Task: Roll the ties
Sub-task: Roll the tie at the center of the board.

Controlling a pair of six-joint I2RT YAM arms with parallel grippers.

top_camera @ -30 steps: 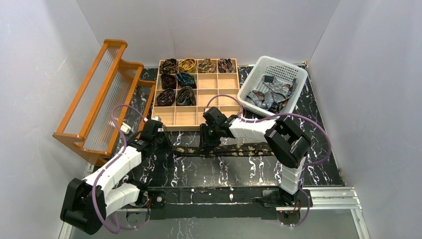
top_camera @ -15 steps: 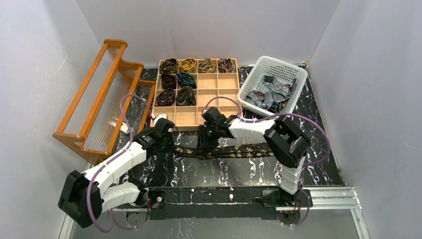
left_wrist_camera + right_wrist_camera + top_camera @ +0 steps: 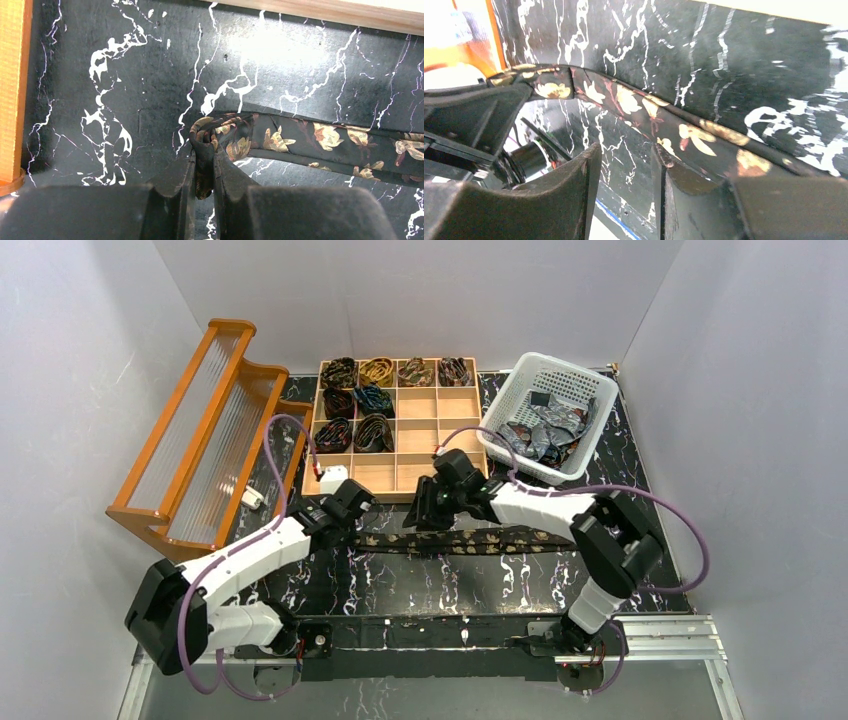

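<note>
Black marbled tabletop (image 3: 450, 580) fills the overhead view, with grey walls shutting it in on three sides. I see the floral tie (image 3: 490, 540) stretched flat across the middle, running from 9 toward 3 o'clock. My left gripper (image 3: 348, 530) sits on its 9 o'clock end, but the wrist body covers the fingers. The right gripper (image 3: 418, 522) hangs over the strip near centre, its jaws hidden too. At 12 o'clock the wooden tray (image 3: 440, 430) holds eight rolled ties (image 3: 375, 398) in its far and left cells, and its near rim lies close to both wrists. The white basket (image 3: 548, 362) is at 1 o'clock and the orange rack (image 3: 190, 430) at 10. Open table lies toward 6 o'clock.

From the left wrist, the jaws are clamped on the tie's folded end, which bulges out above the fingers (image 3: 177, 185). The rest runs off-frame at 3 o'clock.

From the right wrist, the jaws stand apart with only table between them. The tie crosses just beyond the 3 o'clock finger (image 3: 669, 190), and I can't tell whether it touches.
</note>
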